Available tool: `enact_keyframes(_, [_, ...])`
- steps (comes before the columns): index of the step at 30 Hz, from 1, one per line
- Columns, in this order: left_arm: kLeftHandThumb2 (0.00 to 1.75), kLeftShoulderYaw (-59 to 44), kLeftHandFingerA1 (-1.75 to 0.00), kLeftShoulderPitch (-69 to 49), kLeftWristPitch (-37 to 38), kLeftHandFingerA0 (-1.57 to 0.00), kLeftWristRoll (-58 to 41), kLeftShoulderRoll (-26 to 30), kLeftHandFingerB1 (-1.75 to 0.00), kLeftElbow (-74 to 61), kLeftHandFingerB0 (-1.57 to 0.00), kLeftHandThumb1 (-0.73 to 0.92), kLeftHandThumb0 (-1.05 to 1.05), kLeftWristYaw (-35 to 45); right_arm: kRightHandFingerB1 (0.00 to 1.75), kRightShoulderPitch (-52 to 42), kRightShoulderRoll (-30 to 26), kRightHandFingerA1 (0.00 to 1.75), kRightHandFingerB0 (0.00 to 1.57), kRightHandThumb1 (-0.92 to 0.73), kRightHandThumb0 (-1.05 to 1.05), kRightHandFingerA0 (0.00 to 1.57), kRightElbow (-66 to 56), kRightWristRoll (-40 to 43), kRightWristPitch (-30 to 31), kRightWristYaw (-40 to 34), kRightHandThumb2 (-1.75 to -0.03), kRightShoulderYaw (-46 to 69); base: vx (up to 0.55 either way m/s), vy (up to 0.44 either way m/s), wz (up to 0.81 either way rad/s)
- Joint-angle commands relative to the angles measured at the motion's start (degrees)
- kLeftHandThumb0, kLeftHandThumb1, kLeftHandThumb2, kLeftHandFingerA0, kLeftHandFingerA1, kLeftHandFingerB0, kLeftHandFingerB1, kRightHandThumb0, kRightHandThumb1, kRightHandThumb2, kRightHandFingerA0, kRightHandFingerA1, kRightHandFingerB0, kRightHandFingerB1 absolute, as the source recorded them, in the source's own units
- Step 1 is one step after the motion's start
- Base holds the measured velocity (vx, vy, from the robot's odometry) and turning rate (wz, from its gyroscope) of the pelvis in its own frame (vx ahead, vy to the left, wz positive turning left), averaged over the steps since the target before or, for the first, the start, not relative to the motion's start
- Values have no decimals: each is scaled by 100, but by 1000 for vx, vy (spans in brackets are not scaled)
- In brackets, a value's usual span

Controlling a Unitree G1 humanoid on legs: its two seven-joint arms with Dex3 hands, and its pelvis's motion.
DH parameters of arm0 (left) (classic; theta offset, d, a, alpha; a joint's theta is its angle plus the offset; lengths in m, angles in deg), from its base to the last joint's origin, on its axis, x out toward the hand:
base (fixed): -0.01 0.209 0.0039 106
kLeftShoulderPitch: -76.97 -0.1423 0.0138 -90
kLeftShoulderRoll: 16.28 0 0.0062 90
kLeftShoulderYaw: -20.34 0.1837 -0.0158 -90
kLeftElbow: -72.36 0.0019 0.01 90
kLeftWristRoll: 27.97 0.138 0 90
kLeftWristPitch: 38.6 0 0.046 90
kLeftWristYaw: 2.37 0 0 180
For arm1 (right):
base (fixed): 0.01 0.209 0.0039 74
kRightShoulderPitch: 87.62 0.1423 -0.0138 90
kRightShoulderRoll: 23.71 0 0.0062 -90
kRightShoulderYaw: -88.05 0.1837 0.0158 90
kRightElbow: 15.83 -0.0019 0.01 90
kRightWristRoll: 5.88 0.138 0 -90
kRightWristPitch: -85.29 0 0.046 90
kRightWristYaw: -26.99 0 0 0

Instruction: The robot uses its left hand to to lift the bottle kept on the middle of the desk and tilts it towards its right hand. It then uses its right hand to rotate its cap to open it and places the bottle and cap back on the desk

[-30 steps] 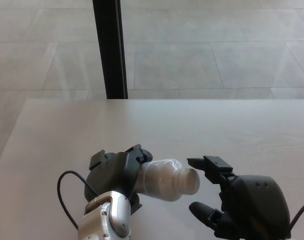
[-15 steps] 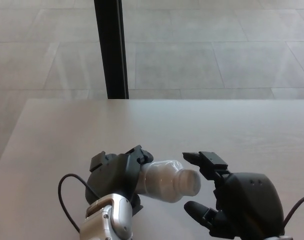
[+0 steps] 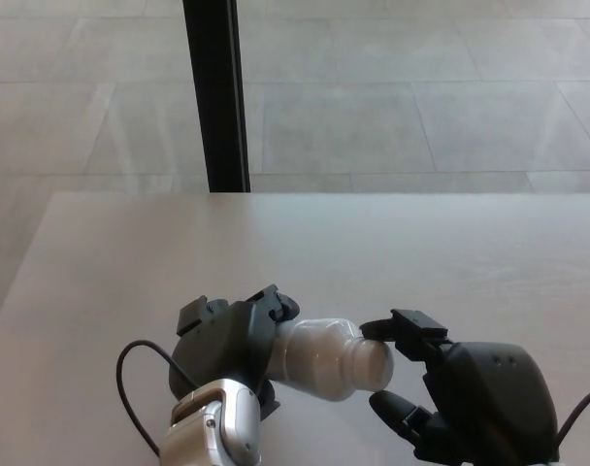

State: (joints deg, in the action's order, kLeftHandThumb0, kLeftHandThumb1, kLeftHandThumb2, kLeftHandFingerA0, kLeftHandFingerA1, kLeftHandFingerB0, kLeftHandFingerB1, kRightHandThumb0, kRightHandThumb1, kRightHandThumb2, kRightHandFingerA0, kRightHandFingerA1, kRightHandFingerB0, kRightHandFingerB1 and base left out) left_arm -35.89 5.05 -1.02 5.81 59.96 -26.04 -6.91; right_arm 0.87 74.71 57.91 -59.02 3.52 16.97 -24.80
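Lab or office-like hall; pale desk (image 3: pixel 392 243); tiled floor (image 3: pixel 373 87); black post (image 3: pixel 215 92)

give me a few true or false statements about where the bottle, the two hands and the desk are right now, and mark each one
1. The left hand holds the bottle. True.
2. The bottle stands upright on the desk. False: it is lifted and tilted, its cap end pointing toward the right hand.
3. The right hand's fingers are at the cap end of the bottle. True.
4. The cap lies on the desk beside the bottle. False: no loose cap shows on the desk; the cap end is still at the bottle's neck.
5. A dark post stands beyond the desk's far edge. True.
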Motion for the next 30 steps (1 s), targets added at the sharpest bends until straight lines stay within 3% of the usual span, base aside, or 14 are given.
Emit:
enact_keyframes(1, [73, -32, -82, -257, 90, -65, -55, 23, -63, 173, -52, 73, 11, 158, 104, 17, -77, 168, 91, -66, -46, 105, 59, 45, -96, 30, -91, 33, 0, 0, 0])
enact_keyframes(5, [72, -108, -77, -294, 113, -59, -37, -82, -60, 221, -48, 74, 11, 143, 94, 56, -30, 166, 94, -60, -47, 110, 129, 35, -188, -152, -93, 31, 0, 0, 0])
enact_keyframes(6, [71, -105, -79, -297, 150, -60, -20, -77, -60, 236, -47, 73, 9, 149, 92, 61, -25, 134, 91, -52, -46, 129, 125, 9, -173, -152, -108, 26, 0, 0, 0])
enact_keyframes(8, [98, -128, -83, -290, 122, -65, -22, -112, -62, 255, -41, 63, 16, 224, 87, 109, 46, 165, 96, -60, -48, 109, 177, -10, -203, -308, -83, 15, 0, 0, 0])
enact_keyframes(11, [71, -136, -86, -256, 36, -65, 7, -172, -60, 289, -50, 79, 12, 276, 89, 144, 83, 165, 95, -58, -46, 111, 186, -67, -218, -410, -88, -6, 0, 0, 0])
enact_keyframes(12, [70, -146, -87, -252, 29, -65, 14, -190, -60, 297, -52, 77, 12, 272, 89, 162, 98, 136, 89, -50, -48, 132, 216, -81, -254, -504, -105, -13, 0, 0, 0])
enact_keyframes(13, [69, -155, -87, -275, 123, -65, 12, -170, -60, 288, -51, 77, 11, 265, 87, 182, 120, 167, 93, -58, -46, 111, 240, -87, -266, -555, -85, -21, 0, 0, 0])
enact_keyframes(15, [74, -173, -84, -303, 219, -63, 16, -178, -60, 329, -47, 74, 10, 209, 87, 198, 129, 136, 87, -49, -47, 132, 247, -93, -287, -602, -103, -28, 0, 0, 0])
enact_keyframes(16, [74, -185, -91, -306, 224, -66, 20, -188, -61, 340, -48, 75, 10, 216, 82, 214, 123, 166, 92, -58, -47, 110, 271, -105, -332, -688, -79, -33, 0, 0, 0])
enact_keyframes(17, [75, -202, -95, -297, 176, -67, 19, -221, -62, 349, -50, 78, 10, 228, 86, 231, 113, 136, 87, -46, -46, 132, 300, -121, -395, -801, -101, -37, 0, 0, 0])
enact_keyframes(21, [73, -227, -91, -327, 221, -67, 43, -260, -63, 365, -53, 78, 12, 207, 88, 264, 97, 135, 87, -43, -44, 130, 424, 13, -789, -1290, -99, -7, 0, 0, 0])
enact_keyframes(22, [72, -209, -84, -310, 169, -61, 57, -238, -61, 336, -54, 78, 11, 277, 92, 294, 81, 165, 92, -52, -41, 109, 507, 26, -939, -1493, -86, 5, 0, 0, 0])
enact_keyframes(26, [73, -209, -91, -338, 228, -65, 87, -250, -59, 363, -46, 75, 10, 227, 144, 477, 0, 171, 77, -60, -39, 103, 898, 61, -1686, -2474, -106, 61, 0, 0, 0])
enact_keyframes(30, [71, -210, -93, -315, 173, -65, 76, -271, -61, 393, -50, 77, 11, 287, 157, 630, -28, 175, 67, -66, -38, 103, 1149, -15, -2062, -3131, -104, 84, 0, 0, 0])
